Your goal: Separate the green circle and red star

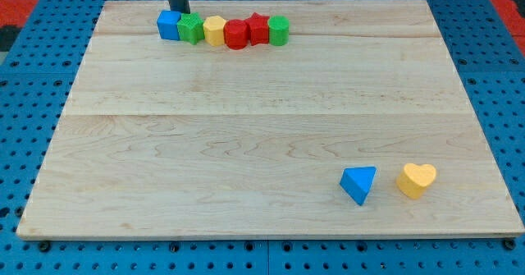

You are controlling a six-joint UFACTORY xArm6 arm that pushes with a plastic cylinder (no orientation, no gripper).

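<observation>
Separation not begun: green circle [279,30] touches red star [257,28] at the desk's [246,144] far edge; my tip [177,9], no claw, sits behind the blue cube [169,25].

two blue blocks [169,25], two green [191,29], two yellow [214,30], two red [236,34]

- The table [246,127] under me is pale wood with a fine grain and a smooth, faintly satin finish; plank seams show.
- Around it lies a blue pegboard [25,103], dotted with holes, matt.
- My rod is dark and dull; my tip [178,10] looks matt.
- The green circle [279,30], red star [257,28], blue triangle [358,183] and yellow heart [416,179] look like smooth, matt plastic.
</observation>
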